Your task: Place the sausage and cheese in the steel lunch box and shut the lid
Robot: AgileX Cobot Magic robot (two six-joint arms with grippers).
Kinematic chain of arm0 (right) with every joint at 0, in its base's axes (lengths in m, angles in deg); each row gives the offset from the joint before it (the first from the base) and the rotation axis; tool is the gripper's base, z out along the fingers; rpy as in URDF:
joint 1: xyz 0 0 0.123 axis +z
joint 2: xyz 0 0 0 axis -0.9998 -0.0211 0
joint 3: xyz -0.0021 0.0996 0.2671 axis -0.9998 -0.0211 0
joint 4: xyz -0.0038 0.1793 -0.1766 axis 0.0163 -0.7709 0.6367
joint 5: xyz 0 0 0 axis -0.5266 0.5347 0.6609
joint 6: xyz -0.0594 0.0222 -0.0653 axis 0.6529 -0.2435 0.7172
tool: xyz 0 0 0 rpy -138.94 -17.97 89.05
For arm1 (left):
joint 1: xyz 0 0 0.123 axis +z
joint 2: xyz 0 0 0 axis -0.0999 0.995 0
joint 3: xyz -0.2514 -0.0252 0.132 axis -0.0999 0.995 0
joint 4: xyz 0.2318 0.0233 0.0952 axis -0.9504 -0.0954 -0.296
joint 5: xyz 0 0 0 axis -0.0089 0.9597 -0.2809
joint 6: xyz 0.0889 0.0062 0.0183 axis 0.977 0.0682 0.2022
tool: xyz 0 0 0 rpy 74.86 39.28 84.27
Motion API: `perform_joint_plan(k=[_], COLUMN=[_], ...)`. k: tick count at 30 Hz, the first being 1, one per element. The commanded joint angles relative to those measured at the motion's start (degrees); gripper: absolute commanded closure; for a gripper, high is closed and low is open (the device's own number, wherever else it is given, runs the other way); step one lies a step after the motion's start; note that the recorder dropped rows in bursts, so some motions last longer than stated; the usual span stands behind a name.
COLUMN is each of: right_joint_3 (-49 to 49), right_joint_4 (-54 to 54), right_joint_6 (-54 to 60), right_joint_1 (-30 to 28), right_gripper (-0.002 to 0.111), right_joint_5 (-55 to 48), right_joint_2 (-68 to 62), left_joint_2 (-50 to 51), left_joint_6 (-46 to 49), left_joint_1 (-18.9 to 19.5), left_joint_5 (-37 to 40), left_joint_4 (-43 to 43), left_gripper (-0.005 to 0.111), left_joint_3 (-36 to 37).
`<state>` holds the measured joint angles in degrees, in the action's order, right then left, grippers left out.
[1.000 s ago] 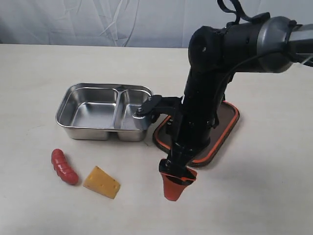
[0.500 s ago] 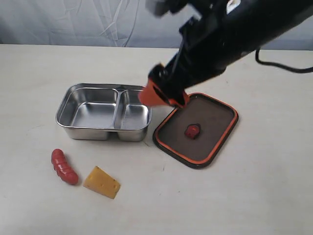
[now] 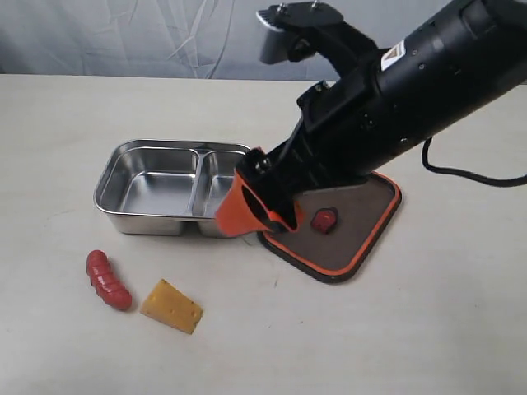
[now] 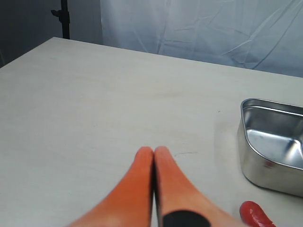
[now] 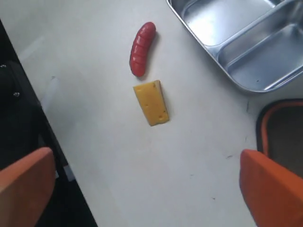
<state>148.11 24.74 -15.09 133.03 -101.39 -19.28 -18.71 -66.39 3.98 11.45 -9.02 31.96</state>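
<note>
While the box [image 3: 156, 222] sits empty on the worktop [image 3: 428, 329], lid [image 3: 366, 210] at its three o'clock, the right tool [image 3: 257, 210] hangs spread wide, the left tool [image 4: 154, 179] pressed together. Best straddle the cheese [image 3: 170, 306] at the box's six o'clock, or the sausage [image 3: 108, 280] at seven, across its width.

This looks like a robot lab or a test room. A big black robot arm [image 3: 428, 74] with a small white sticker [image 3: 393, 54] on it reaches over a plain pale table [image 3: 66, 107]. A black cable [image 3: 478, 176] hangs from the arm. Behind the table hangs a wrinkled grey-blue cloth [image 3: 165, 33], like a backdrop. In the left wrist view a black stand [image 4: 65, 23] rises past the table's far corner. The food is pretend: a red toy sausage [image 3: 108, 280] and a yellow toy cheese [image 3: 171, 306] lie right on the bare table top.
</note>
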Motion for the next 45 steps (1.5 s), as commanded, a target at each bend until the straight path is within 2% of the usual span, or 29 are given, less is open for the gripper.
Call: perform_joint_plan(k=[1, 5, 7, 8, 9, 11, 12, 14, 17, 28, 30, 35, 37, 40, 43, 45], right_joint_3=[-0.4, -0.4, -0.4, -0.4, -0.4, -0.4, -0.4, -0.4, -0.4, -0.1, -0.1, -0.1, -0.1, -0.1, -0.1, -0.1], right_joint_4=[-0.9, -1.3, -1.4, -1.4, -1.7, -2.5, -3.6, -3.9, -3.8, -2.3, -1.3, 1.9, 2.9, 4.5, 6.4, 8.0], right_joint_6=[0.2, -0.3, -0.5, -0.5, -0.5, -1.0, -0.8, -0.8, -0.5, 0.7, 0.7, 0.7, 0.7, 0.4, -0.5, -2.3], right_joint_1=[-0.1, -0.1, -0.1, -0.1, -0.1, -0.1, -0.1, -0.1, -0.1, -0.1, -0.1, -0.2, -0.2, -0.2, -0.2, -0.2], right_gripper=[0.004, 0.004, 0.011, 0.019, 0.033, 0.074, 0.109, 0.104, 0.109, 0.109, 0.109, 0.109, 0.109, 0.109, 0.109, 0.109], right_joint_5=[0.2, -3.2, -7.5, -9.0, -9.8, -9.9, -8.5, -5.5, -1.4, 3.2, 3.8, 4.3, 4.3, 4.3, 4.2, 4.0], right_joint_2=[-3.6, -6.6, -7.8, -8.3, -8.5, -8.5, -8.5, -8.5, -8.5, -7.6, -7.0, -4.9, -4.1, -3.1, -2.4, -2.1], left_joint_2=[-0.2, -0.2, -0.2, -0.2, -0.2, -0.2, -0.2, -0.2, -0.2, -0.2, -0.2, -0.2, -0.2, -0.2, 0.1, 2.1], left_joint_6=[0.0, 0.0, 0.0, 0.0, 0.0, 0.0, 0.0, 0.0, 0.0, 0.0, 0.0, -4.9, -13.0, -23.2, -25.9, -25.9], left_joint_1=[-0.3, -0.3, -0.3, -0.3, -0.3, -0.3, -0.3, -0.3, -0.3, -0.3, -0.3, -0.3, -0.3, -0.3, -0.3, -0.3], left_joint_5=[-0.7, -0.7, -0.7, -0.7, -0.7, -0.7, -0.7, -0.7, -0.7, -1.4, -6.3, -29.7, -36.3, -42.9, -47.6, -47.4], left_joint_4=[0.0, 0.0, 0.0, 0.0, 0.0, 0.0, 0.0, 0.0, 0.0, -0.6, -0.3, 13.3, 15.8, 11.4, -0.4, -4.2], left_gripper=[0.107, 0.107, 0.107, 0.107, 0.107, 0.107, 0.107, 0.107, 0.107, 0.107, 0.107, 0.107, 0.107, 0.107, 0.107, 0.107], left_joint_3=[0.1, 0.1, 0.1, 0.1, 0.1, 0.1, 0.1, 0.1, 0.1, 0.1, 0.1, 0.1, 0.1, -0.8, -3.1, -7.0])
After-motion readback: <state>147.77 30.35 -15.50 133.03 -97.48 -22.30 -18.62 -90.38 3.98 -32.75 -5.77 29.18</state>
